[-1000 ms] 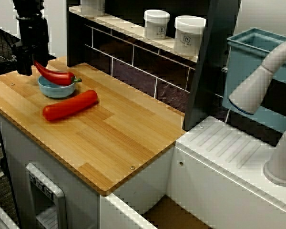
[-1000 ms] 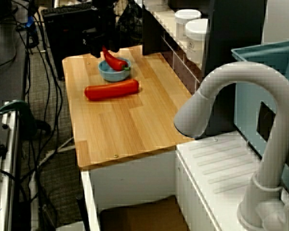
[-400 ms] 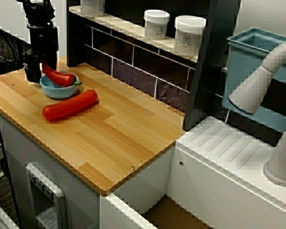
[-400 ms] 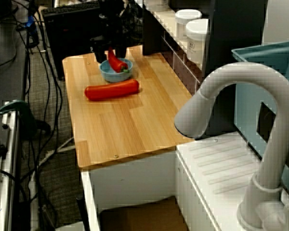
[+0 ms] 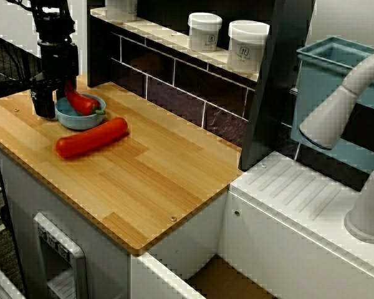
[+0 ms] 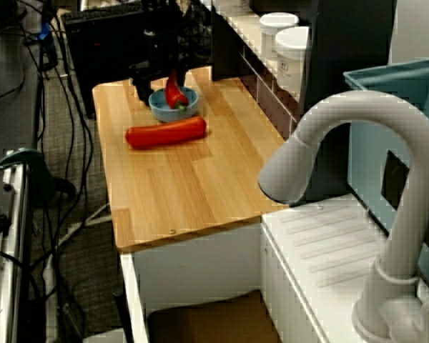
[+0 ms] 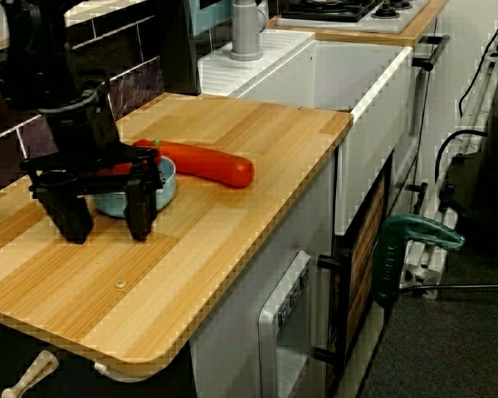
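1. The wooden bench is the biggest thing. Everything else here sits at the end far from the sink.
2. The black hand is down low at the bench, right by the bowl. In the low view from the bench's end, its two fingers stand wide apart. Nothing is between them, so it holds nothing.
3. The red sausage is long and fat. It lies flat on the bench, just beside the bowl.
4. The blue bowl is small and round. It sits on the bench between the hand and the sausage.
5. The red chili pepper lies tilted in the bowl.
   - Its thick end is low, near the rim by the sausage. Its thin end pokes up toward the hand.
   - I think it is very light, and it may be a toy.
   - Its skin is smooth and shiny, so it could slip.
   - It is curved and only leans on the rim, so a small push could roll it or tip it out.
   - It does not look easy to break.
   - The best place to hold it looks like the thick middle, pinched across its narrow sides, above the rim.
   - It is bright red and bent like a little horn, and it gets thin toward a point.
6. The green stem is the smallest thing. It sticks out from the pepper's thick end, over the bowl's rim.
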Tool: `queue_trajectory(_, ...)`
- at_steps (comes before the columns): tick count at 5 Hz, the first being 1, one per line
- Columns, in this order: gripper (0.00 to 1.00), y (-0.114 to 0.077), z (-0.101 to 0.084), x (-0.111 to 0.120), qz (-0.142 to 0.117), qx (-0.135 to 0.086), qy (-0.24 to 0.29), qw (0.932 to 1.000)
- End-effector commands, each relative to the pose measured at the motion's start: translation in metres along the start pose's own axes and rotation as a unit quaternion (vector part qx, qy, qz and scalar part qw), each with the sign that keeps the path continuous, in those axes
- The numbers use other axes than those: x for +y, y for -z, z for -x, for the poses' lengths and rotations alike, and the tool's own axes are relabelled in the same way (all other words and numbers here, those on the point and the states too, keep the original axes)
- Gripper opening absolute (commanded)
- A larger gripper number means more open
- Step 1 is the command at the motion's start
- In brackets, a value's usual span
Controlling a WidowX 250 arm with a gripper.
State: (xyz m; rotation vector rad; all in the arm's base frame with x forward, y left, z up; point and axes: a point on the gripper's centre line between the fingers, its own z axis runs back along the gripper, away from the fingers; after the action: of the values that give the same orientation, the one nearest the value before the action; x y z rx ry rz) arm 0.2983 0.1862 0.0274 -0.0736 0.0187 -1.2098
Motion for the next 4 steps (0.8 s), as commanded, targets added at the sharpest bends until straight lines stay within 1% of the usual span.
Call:
queue_trajectory(1,1.0,-0.025,-0.021,-0.008,-0.021,-0.001,0.018,0.9996)
queue_trajectory(2,1.0,-0.027,-0.034,-0.011,-0.006,-0.005,0.014,0.9999)
queue_trajectory(3,1.0,-0.027,-0.045,-0.014,0.001,-0.008,0.007,0.9999)
queue_trajectory(4,1.0,-0.024,-0.06,-0.022,0.004,-0.007,0.002,1.0)
